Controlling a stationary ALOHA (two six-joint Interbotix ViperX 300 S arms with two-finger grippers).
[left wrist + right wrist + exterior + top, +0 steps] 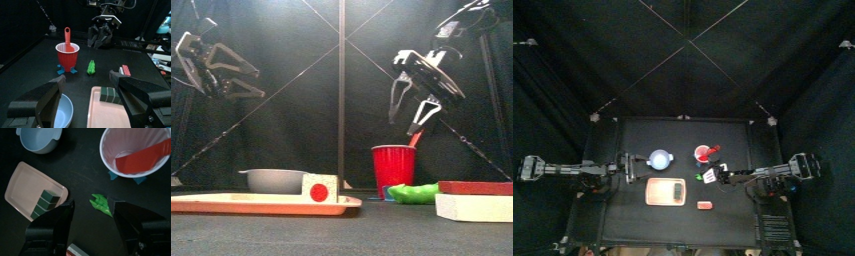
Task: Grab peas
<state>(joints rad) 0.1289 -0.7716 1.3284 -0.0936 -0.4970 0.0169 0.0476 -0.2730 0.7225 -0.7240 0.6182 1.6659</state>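
The peas are a small bright green piece lying on the black table next to the red cup, which holds a red spoon. They also show in the front view and the left wrist view. My right gripper is open and empty and hangs above the peas; in the front view it is well above the cup. My left gripper is open and empty, held back at the table's left side near the pale blue bowl.
An orange-rimmed tray lies at the front middle of the table with a dark green block on it. The bowl stands behind the tray. A small red-orange block lies to the tray's right.
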